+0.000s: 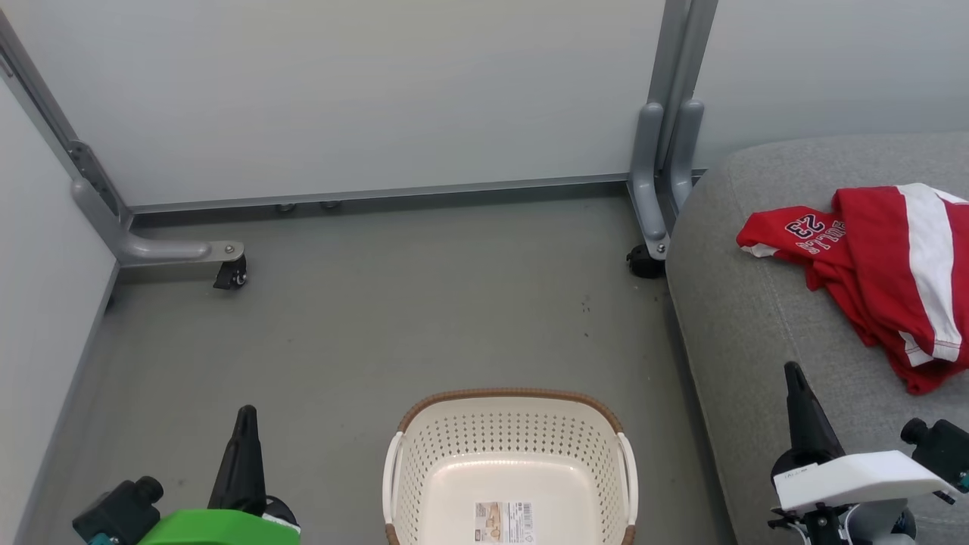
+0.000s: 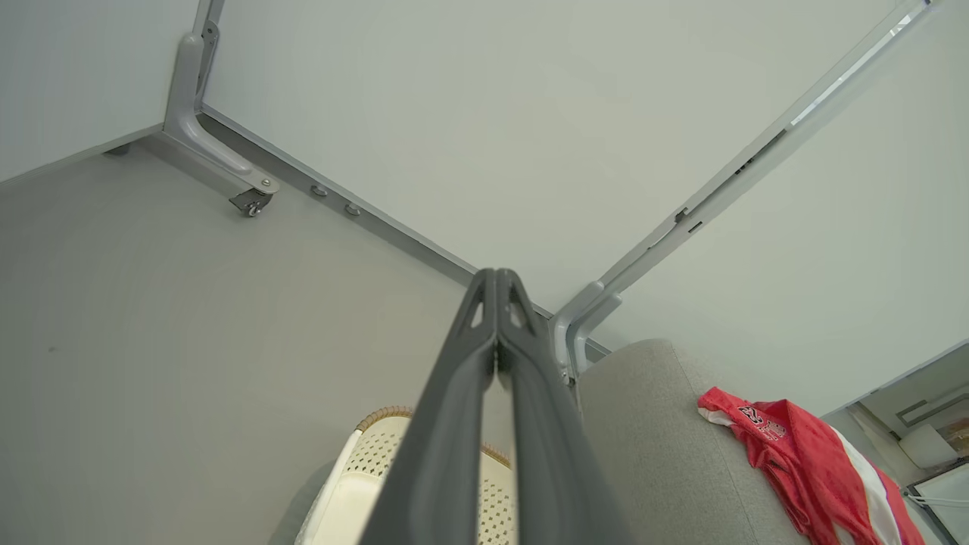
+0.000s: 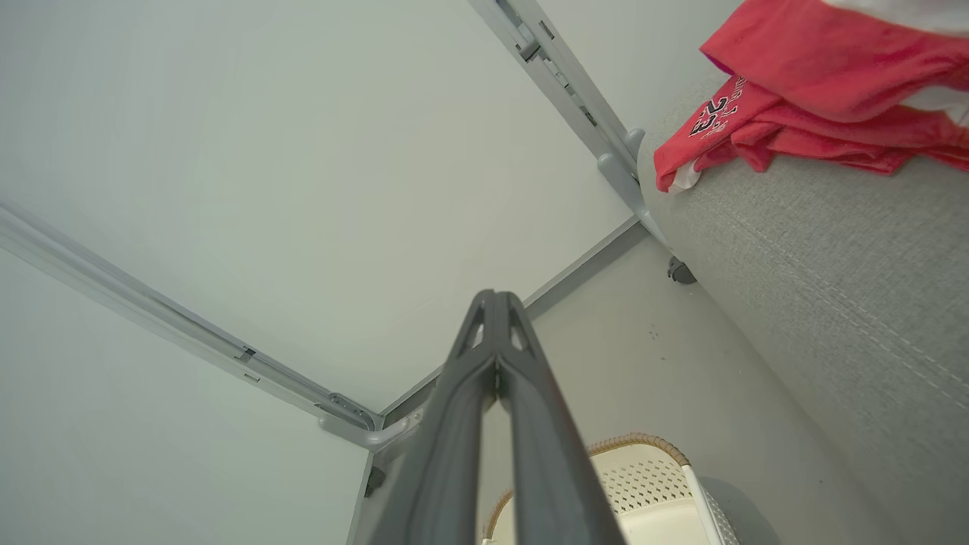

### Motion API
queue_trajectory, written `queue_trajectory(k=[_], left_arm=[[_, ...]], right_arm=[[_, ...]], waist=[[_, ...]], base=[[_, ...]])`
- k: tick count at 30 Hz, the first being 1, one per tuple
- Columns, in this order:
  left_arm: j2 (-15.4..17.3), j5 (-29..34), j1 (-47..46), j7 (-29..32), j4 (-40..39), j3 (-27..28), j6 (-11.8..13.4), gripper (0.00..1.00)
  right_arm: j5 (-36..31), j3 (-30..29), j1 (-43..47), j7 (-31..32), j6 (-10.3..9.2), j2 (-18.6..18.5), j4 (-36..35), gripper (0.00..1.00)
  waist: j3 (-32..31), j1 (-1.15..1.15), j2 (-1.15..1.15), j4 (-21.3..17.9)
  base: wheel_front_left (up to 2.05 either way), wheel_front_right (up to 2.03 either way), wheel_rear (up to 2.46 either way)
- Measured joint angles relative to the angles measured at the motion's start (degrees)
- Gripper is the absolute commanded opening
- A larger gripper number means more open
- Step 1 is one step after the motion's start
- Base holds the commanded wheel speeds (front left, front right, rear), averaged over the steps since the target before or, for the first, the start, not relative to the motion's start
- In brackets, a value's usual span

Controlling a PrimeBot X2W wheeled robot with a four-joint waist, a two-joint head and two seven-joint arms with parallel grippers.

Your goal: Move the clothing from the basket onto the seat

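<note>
While atop one seat [image 1: 746, 318], one garment [image 1: 870, 257]; one basket [image 1: 507, 443]

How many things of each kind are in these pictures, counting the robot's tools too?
Red garment: 1
Basket: 1
Seat: 1
Tools: 2 (left tool, right tool)
Total: 5

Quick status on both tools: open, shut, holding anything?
Left tool: closed, holding nothing.
Right tool: closed, holding nothing.
</note>
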Motion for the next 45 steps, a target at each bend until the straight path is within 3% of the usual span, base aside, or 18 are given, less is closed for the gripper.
queue_trajectory(k=[45], left_arm=[[0.32, -29.87, -5.94, 7.14, 4.22, 4.57, -2.27, 0.00]], right_arm=[[27.86, -2.12, -5.28, 7.30, -0.01, -0.33, 4.32, 0.00]], waist=[[1.38, 0.00, 0.00, -0.51]], base=[[0.00, 0.00, 0.00]])
